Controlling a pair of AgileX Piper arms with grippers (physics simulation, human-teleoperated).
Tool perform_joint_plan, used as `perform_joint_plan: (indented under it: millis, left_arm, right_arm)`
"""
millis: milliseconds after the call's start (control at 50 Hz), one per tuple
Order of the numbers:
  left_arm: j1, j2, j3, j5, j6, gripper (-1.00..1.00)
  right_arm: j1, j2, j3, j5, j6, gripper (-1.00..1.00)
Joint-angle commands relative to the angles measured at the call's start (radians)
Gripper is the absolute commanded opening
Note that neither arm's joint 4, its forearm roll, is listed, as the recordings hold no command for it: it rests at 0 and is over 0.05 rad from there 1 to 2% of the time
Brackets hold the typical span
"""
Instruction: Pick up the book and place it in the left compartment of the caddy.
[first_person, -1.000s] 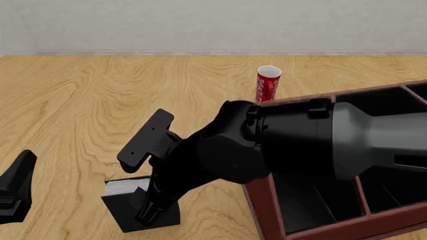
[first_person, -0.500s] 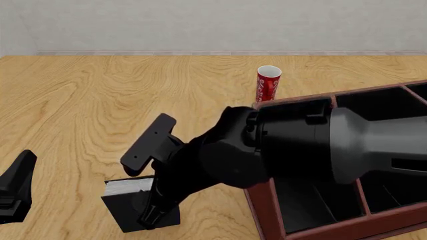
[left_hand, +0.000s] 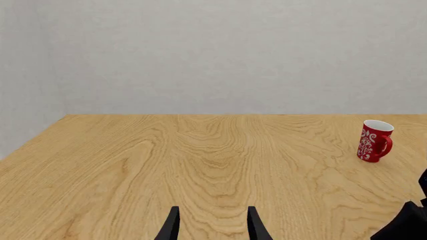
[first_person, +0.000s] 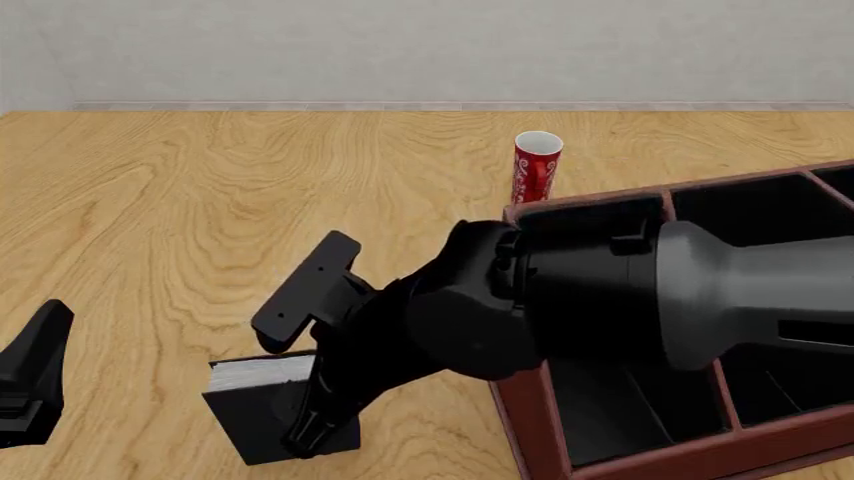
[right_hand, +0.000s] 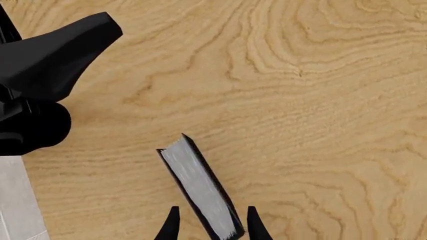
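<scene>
The small black hardcover book (right_hand: 200, 187) stands on the wooden table just left of the reddish-brown caddy (first_person: 534, 420), its page edge between the right gripper's (right_hand: 210, 227) parted, not-yet-closed fingers and angled slightly off their line.

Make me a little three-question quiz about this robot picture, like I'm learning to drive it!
1. True or false: the book is already inside the caddy.
2. Which hand has the book between its fingertips? A) left hand B) right hand
3. Fill in: the red-and-white cup stands on the table ______ the caddy, on the far side.

Key:
1. False. The book stands on the table, outside the caddy's left wall.
2. B. In the right wrist view its page edge runs between the two fingertips; the left hand has only bare table ahead.
3. beyond
</scene>
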Motion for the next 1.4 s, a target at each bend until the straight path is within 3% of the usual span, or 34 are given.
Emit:
perform_joint_plan:
  millis: [20,760,940,980,1020,1060,1080,1180,1400]
  left_arm:
    - [0.0,0.0,0.0,0.0,0.0,1.0]
    - [0.0,0.0,0.0,0.0,0.0,1.0]
    - [0.0,0.0,0.0,0.0,0.0,1.0]
    - [0.0,0.0,0.0,0.0,0.0,1.0]
    - [0.0,0.0,0.0,0.0,0.0,1.0]
    - [0.0,0.0,0.0,0.0,0.0,1.0]
    - [0.0,0.0,0.0,0.0,0.0,1.0]
    - [0.0,0.0,0.0,0.0,0.0,1.0]
    - [0.0,0.0,0.0,0.0,0.0,1.0]
  right_arm:
    - [-0.005,0.003,0.013,-0.016,0.004,1.0]
    - [-0.002,0.027,0.084,-0.106,0.032,1.0]
    - [0.051,-0.036,0.176,-0.191,0.08,1.0]
    - [0.03,-0.033,0.171,-0.211,0.021,1.0]
    - [0.027,-0.032,0.177,-0.233,0.035,1.0]
    - [-0.002,-0.026,0.163,-0.247,-0.01,1.0]
    - [0.01,-0.039,0.176,-0.254,0.0,-1.0]
    - [-0.019,-0.064,0.175,-0.279,-0.064,-1.0]
    - [-0.082,-0.06,0.127,-0.284,-0.104,-1.0]
